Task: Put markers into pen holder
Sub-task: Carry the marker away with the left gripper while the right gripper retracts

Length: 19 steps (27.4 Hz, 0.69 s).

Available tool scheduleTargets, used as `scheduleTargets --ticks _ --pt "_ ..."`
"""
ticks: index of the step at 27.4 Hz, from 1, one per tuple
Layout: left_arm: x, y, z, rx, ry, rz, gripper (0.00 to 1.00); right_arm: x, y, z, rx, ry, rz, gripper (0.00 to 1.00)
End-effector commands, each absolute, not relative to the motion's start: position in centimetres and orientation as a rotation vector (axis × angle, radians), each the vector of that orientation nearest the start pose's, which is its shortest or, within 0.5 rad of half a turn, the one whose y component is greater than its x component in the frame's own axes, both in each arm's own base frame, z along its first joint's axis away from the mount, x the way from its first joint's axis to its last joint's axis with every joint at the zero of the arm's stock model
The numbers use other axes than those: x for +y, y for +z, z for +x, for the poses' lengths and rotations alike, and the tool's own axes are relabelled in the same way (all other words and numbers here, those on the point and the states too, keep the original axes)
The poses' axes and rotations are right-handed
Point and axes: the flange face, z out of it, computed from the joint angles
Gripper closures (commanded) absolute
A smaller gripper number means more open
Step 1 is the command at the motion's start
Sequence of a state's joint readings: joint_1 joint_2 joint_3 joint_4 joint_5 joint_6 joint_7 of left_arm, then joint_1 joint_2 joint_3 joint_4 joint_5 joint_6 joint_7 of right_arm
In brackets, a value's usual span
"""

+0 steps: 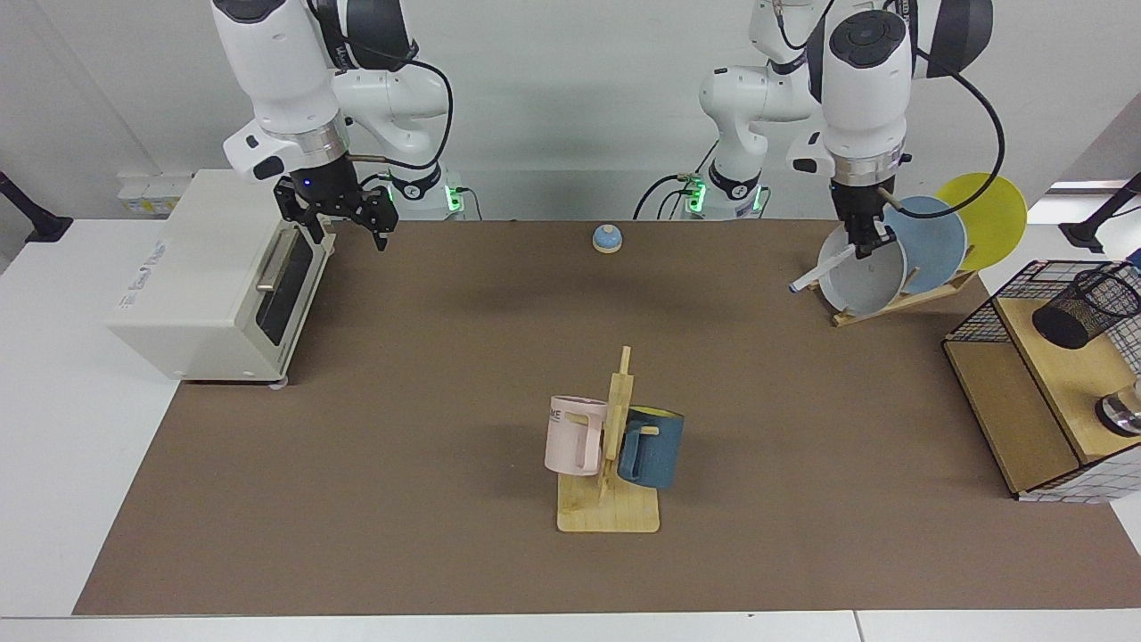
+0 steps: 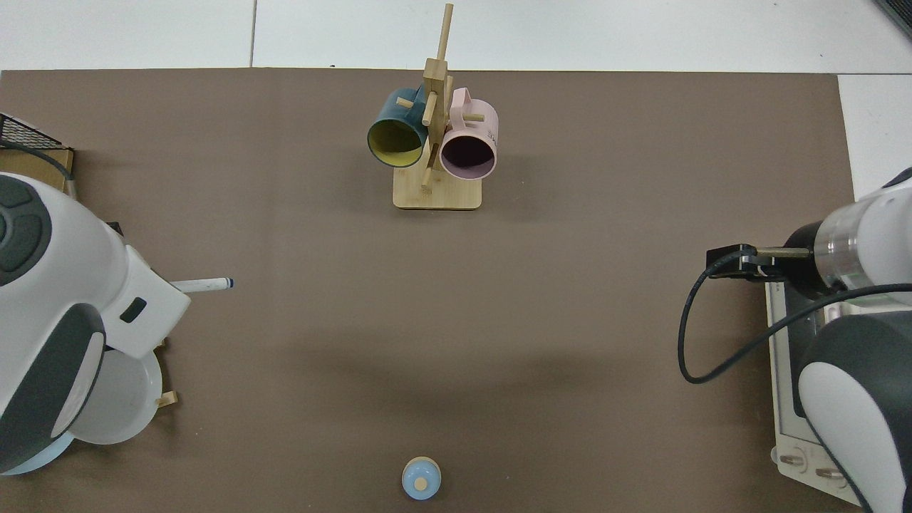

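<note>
Surface (image 1: 374, 499): brown mat filling mid-frame.
Pen holder (image 1: 1083, 308): one, on the wire shelf (image 1: 1016, 374), right edge of the facing view.
Left gripper (image 1: 863, 245): jaws clamped on the marker (image 1: 820, 270), upper right; nearer arm.
Marker axis: tilted, cap down-left, away from the holder.
Right gripper (image 1: 343, 214): jaws parted, empty, waiting by the toaster oven (image 1: 214, 276).
Count: one marker, one holder.
</note>
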State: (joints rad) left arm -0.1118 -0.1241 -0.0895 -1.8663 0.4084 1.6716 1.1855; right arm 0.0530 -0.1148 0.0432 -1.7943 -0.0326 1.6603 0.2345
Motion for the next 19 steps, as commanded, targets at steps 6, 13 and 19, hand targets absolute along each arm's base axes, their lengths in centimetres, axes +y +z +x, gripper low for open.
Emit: scheduleTargets --ticks 6,13,19 --pt "-1.3 58.5 51.8 1.796 0.507 -1.853 1.0 2.1 60.7 54.6 0.111 0.03 -3.158 0.0" --pt "2.6 59.5 52.7 1.791 0.587 -1.714 1.0 2.2 61.9 56.0 0.161 -0.017 -3.136 0.0" --pt "5.6 61.1 53.7 1.805 0.663 -1.521 1.0 2.8 61.6 55.8 0.26 -0.015 -3.145 0.0"
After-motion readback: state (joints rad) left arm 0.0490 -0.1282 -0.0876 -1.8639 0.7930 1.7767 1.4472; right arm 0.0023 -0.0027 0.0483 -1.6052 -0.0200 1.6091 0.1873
